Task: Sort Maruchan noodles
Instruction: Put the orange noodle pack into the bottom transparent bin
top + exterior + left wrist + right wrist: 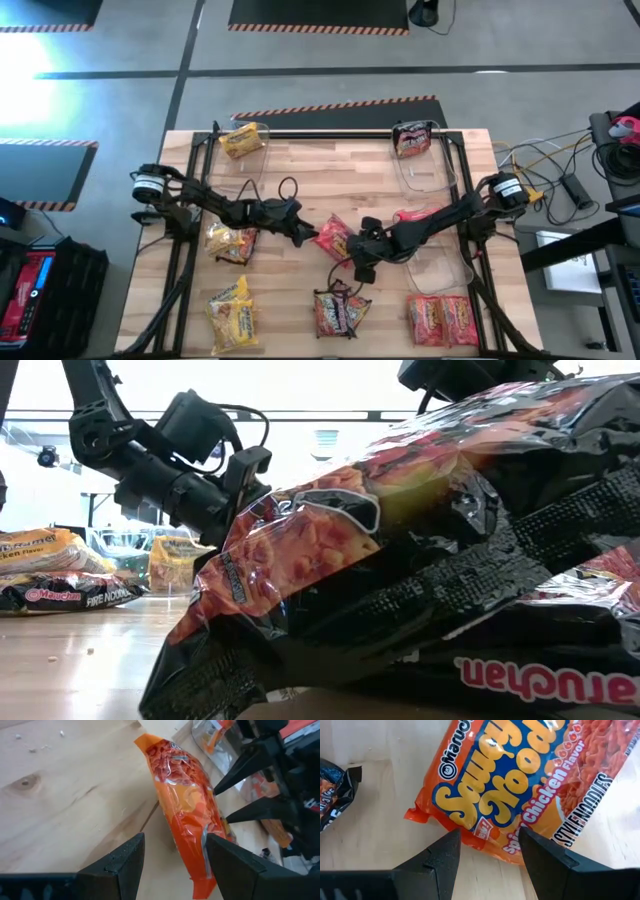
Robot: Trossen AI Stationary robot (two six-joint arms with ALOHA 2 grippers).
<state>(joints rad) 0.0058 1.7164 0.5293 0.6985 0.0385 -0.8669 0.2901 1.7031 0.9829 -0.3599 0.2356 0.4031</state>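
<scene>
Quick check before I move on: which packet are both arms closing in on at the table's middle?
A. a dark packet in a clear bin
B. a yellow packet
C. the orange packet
C: the orange packet lies between the left gripper and right gripper, and both wrist views show it ahead of open jaws.

A pale wooden table (330,180) spreads beneath both pairs of jaws. Clear plastic bins (425,170) sit beyond the right jaws (toward the far edge). Loose cables (545,160) trail off the table's right side.
</scene>
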